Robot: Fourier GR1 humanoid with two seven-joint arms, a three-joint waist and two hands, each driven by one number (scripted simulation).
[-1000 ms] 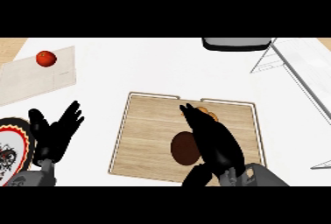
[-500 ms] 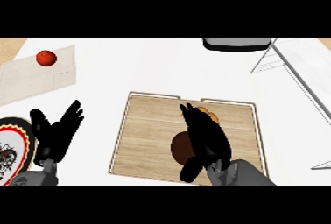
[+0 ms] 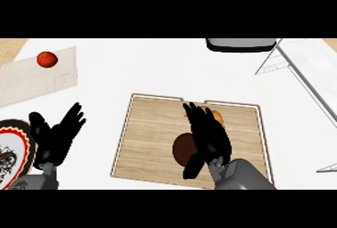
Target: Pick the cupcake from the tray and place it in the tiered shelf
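Over the tray (image 3: pixel 148 133), right hand (image 3: pixel 208 137) hovers, fingers straight and spread, beside what's probably the cupcake (image 3: pixel 216 116). Reach step; next, curl round it.

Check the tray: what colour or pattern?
The tray is light wood grain with a pale rim; head view.

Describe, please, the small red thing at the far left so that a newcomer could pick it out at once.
From the wooden tray mid-counter, look to the far left, where a pale flat board lies. The round red fruit sits near its far edge. Nothing else is ball-shaped and plain red; the patterned plate nearby is flat.
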